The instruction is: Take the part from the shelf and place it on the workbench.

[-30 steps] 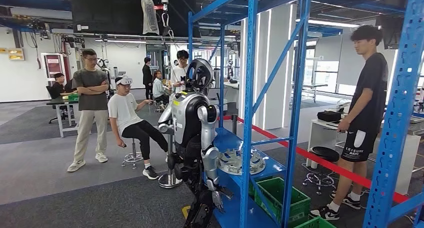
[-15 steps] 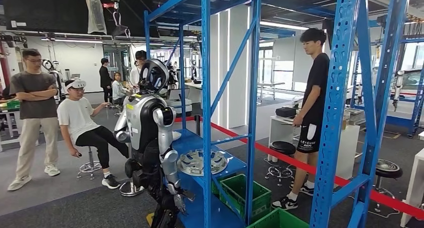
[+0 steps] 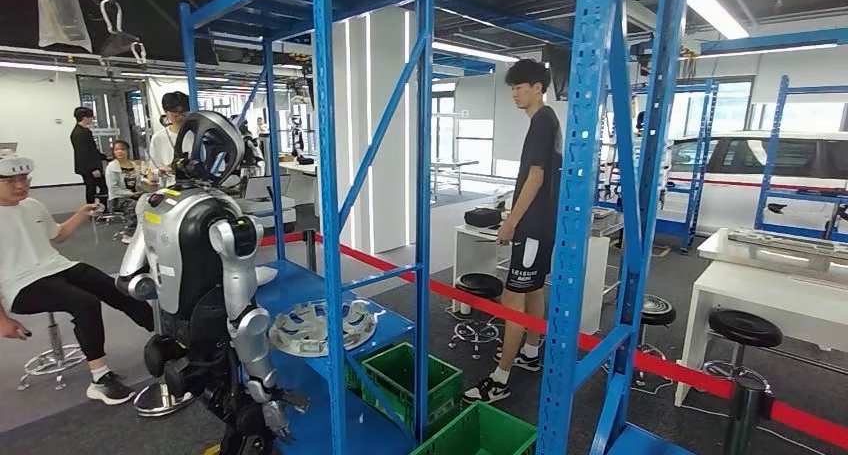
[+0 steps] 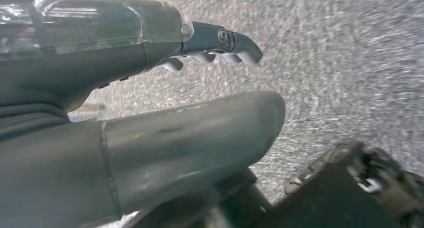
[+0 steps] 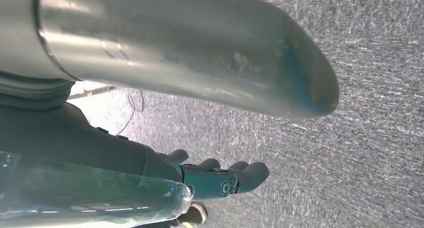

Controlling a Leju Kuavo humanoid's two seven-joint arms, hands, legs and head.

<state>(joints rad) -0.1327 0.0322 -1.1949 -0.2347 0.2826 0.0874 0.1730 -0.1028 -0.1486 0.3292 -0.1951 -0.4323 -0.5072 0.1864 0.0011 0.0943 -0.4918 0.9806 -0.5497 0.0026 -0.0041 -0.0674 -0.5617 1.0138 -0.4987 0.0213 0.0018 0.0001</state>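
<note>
Everything has slid left across the head view since the earlier frame: the camera has turned right, bringing a white worktop [image 3: 775, 300] and a car [image 3: 770, 175] into sight at the right. The round part [image 3: 322, 327] lies on the blue shelf [image 3: 300, 285], beside another robot [image 3: 205, 275]. Left hand [image 4: 165, 123] and right hand [image 5: 175, 67] hang over grey floor [image 5: 370, 138], fingers apart, holding nothing.

Part [image 3: 315, 327] partly hidden behind blue shelf post [image 3: 327, 225].
</note>
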